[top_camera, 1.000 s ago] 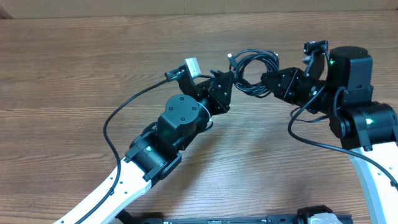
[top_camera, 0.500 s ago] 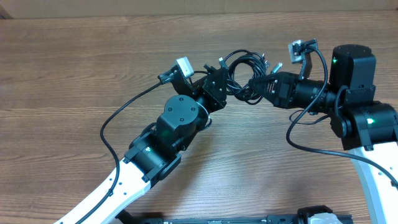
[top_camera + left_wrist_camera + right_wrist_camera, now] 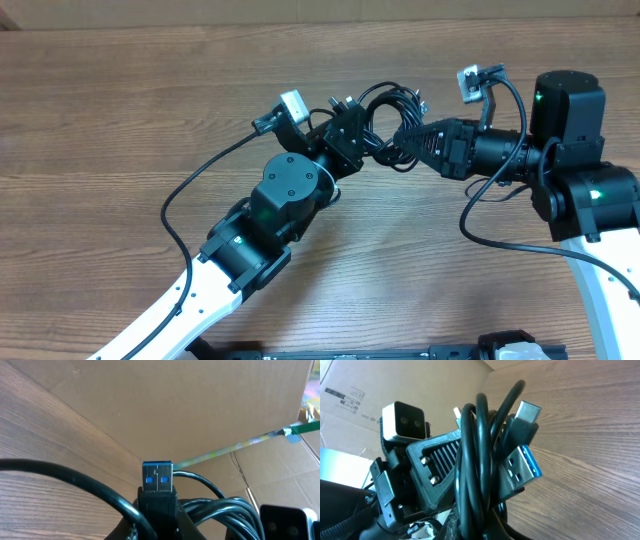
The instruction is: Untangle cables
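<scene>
The cables are a tangled bundle of thin black cords held up between my two grippers above the wooden table. My left gripper is shut on the bundle's left side; in the left wrist view a blue-tongued USB plug stands upright between its jaws, with cable loops to the right. My right gripper is shut on the bundle's right side; in the right wrist view several cords, a blue USB plug and a small silver plug rise from its jaws.
The left arm's camera and gripper body sit close behind the bundle. Cardboard boxes stand past the table's far edge. Thicker black robot wires loop over the table on the left and on the right.
The right gripper has turned and swung left, its camera now pointing left. The left gripper has shifted slightly up and left with the cables.
</scene>
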Robot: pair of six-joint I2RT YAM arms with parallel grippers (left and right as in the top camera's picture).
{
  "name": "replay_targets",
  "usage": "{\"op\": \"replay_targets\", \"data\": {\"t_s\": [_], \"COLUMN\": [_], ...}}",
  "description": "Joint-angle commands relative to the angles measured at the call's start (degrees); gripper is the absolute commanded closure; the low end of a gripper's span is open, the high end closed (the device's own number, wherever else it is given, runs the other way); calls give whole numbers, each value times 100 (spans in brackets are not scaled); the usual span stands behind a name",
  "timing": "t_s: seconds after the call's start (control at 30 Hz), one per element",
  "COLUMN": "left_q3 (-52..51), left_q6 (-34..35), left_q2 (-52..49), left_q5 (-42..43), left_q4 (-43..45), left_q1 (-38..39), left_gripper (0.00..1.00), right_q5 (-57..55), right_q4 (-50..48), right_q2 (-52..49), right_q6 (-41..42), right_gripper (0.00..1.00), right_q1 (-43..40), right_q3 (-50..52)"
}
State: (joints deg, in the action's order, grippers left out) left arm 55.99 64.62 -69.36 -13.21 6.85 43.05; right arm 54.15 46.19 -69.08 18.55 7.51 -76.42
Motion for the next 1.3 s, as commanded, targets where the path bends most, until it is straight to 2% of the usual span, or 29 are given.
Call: {"op": "replay_targets", "data": {"t_s": [0.0, 0.07, 0.2, 0.33, 0.5, 0.8, 1.03, 1.27], "left_q3": [42, 42, 42, 42, 42, 42, 42, 42], "left_q6": [-264, -654, -1856, -2844, -4505, -6662, -7925, -9154], "left_q2": [0, 13, 162, 474, 848, 942, 942, 942], "left_q5": [-192, -162, 70, 501, 1357, 2787, 2776, 2677], "left_q4": [-63, -63, -66, -70, -293, -1309, -1906, -1971], "left_q1": [-4, -4, -4, -4, -4, -4, -4, -4], "left_gripper": [73, 54, 23, 12, 5, 3, 5, 4], "right_q5": [540, 273, -291, -831, -1167, -1165, -929, -758], "right_q4": [-116, -90, 85, 214, 236, 450, 507, 828], "right_q2": [70, 70, 70, 70, 70, 70, 70, 70], "right_q6": [-105, -103, -76, 50, 271, 284, 155, -625], "right_gripper": [96, 96, 96, 96, 96, 96, 96, 96], "right_q1": [42, 42, 42, 42, 42, 42, 42, 42], "right_q3": [-68, -68, -68, -68, -68, -68, -68, -68]}}
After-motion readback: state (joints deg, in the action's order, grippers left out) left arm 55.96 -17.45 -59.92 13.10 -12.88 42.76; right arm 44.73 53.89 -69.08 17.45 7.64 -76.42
